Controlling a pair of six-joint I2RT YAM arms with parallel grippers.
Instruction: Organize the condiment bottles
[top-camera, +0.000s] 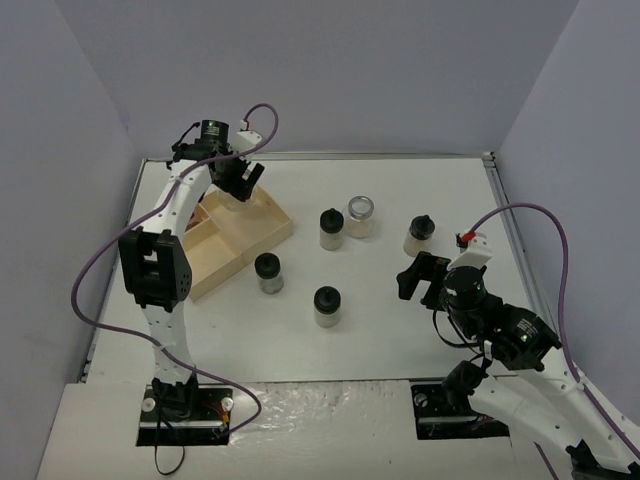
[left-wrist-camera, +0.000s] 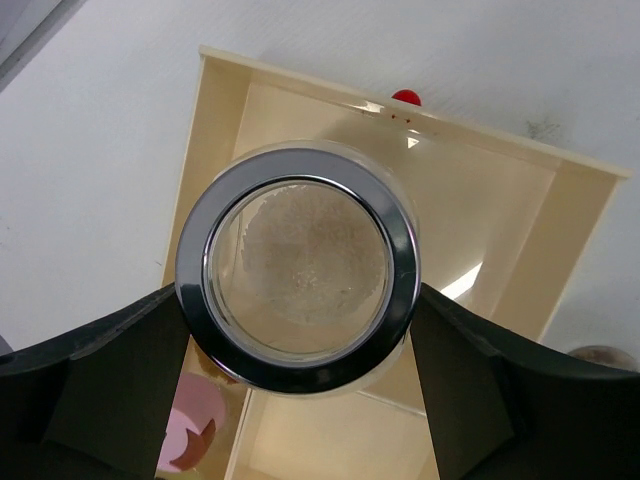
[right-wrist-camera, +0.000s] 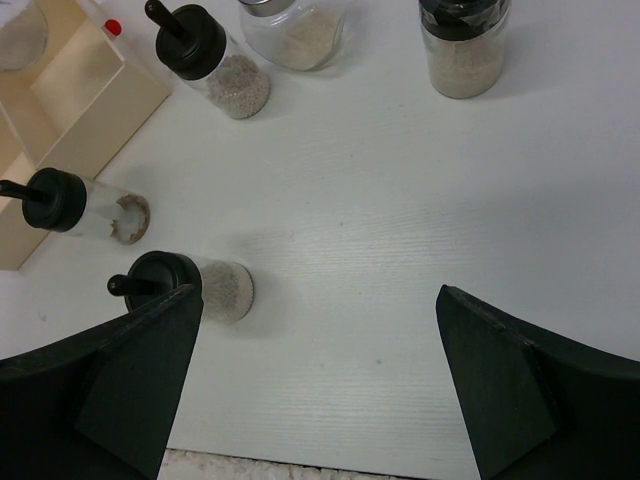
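My left tool (left-wrist-camera: 298, 345) clamps a silver-rimmed jar (left-wrist-camera: 298, 265) over a compartment of the wooden tray (left-wrist-camera: 300, 110); a pink-capped jar (left-wrist-camera: 190, 440) sits in the next compartment. My right tool (right-wrist-camera: 315, 380) hangs open and empty. Four black-capped jars (top-camera: 327, 305) and another silver-lidded jar (top-camera: 360, 215) wait on the table (top-camera: 400, 330), so I judge that most of the job is left.

Pale wood tray (top-camera: 257, 226) w/ dividers, far-left on white table (top-camera: 385, 325).

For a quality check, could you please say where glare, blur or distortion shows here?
Top external: evenly lit, sharp. Left wrist: the silver-lidded jar gleams on its rim, and the tray behind has a bright patch. Right wrist: the wide-angle lens tilts the black-capped jars outward.
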